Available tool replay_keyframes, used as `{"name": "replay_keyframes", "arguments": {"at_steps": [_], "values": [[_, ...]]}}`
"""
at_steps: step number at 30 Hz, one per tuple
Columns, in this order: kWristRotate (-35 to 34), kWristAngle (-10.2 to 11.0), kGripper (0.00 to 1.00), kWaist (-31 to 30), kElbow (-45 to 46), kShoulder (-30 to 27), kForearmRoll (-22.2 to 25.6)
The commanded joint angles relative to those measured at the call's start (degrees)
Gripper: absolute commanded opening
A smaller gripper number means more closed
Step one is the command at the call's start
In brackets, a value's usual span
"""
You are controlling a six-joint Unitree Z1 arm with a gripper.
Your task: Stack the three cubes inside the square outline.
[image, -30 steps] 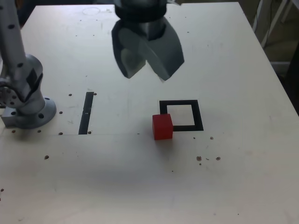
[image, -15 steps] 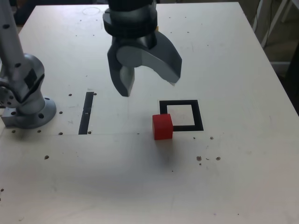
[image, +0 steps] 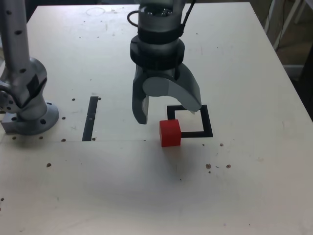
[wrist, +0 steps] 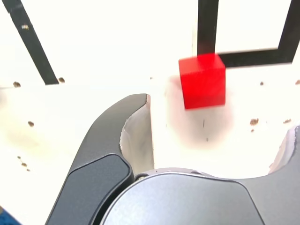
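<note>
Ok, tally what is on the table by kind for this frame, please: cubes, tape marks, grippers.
Cubes: 1, the red cube
Tape marks: 2, the square outline and the straight tape strip
Grippers: 1, the gripper, jaws open
Total: 4

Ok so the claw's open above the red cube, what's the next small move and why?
Probably lower the claw straight down so its open jaws come to either side of the red cube, then close. The cube sits untouched on the table, over the square outline at the corner nearest the camera on the exterior view's left, not inside the pale centre, so it needs gripping before it can be placed.
</note>
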Motion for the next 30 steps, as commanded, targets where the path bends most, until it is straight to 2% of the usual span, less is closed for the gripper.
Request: {"name": "replay_keyframes", "arguments": {"at_steps": [1,5,10,23,26,30], "values": [[-0.39,0.67,0.98,-0.12,-0.11,0.88,-0.29],[-1.01,1.59,0.98,-0.12,0.79,2.43,-1.74],[-1.16,1.52,0.98,-0.12,1.95,4.00,-3.65],[-1.85,0.59,0.83,0.16,5.37,7.15,-9.37],[-1.85,0.96,0.75,0.23,5.32,7.37,-9.71],[-1.91,1.84,0.53,0.36,5.12,7.46,-9.81]]}}
